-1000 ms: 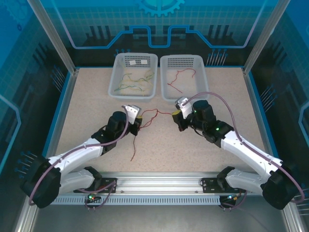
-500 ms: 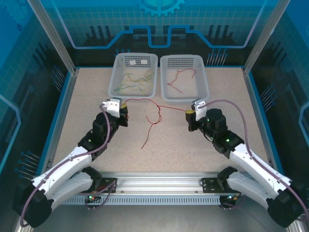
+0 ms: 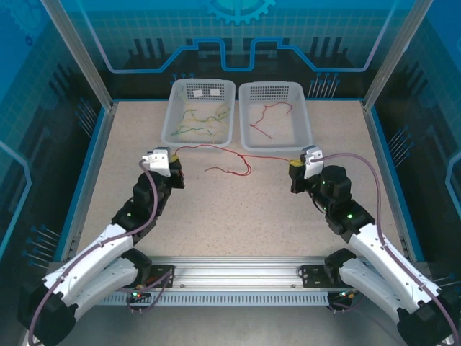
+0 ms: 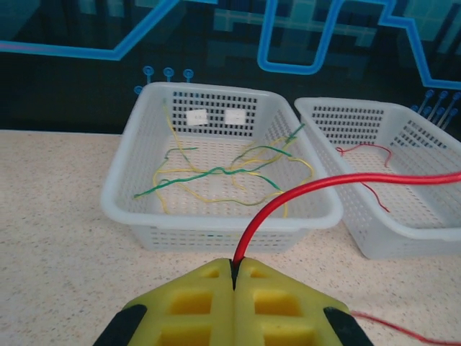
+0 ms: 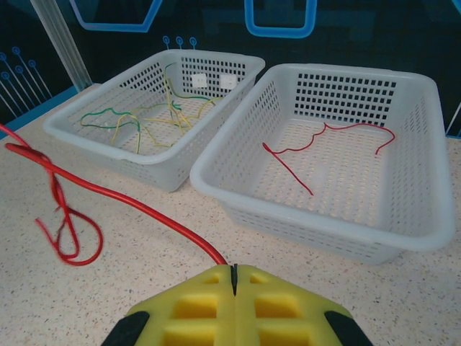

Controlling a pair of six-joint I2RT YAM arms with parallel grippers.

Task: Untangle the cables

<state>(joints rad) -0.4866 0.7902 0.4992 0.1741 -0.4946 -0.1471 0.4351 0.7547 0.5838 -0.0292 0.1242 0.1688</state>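
Observation:
Two red cables stretch above the table between my two grippers. They carry a small tangle of red loops near the middle. My left gripper is shut on the left end of one, and the yellow pads pinch the red cable as it arcs off to the right. My right gripper is shut on the end of the other. From there the red cable runs left to the knotted loops.
Two white baskets stand side by side at the back. The left basket holds several yellow-green cables. The right basket holds one red cable. Speckled table lies open in front of the grippers.
Both grippers have moved apart and toward the baskets. The red cables between them are drawn out longer. A dangling end has risen off the near table toward the middle.

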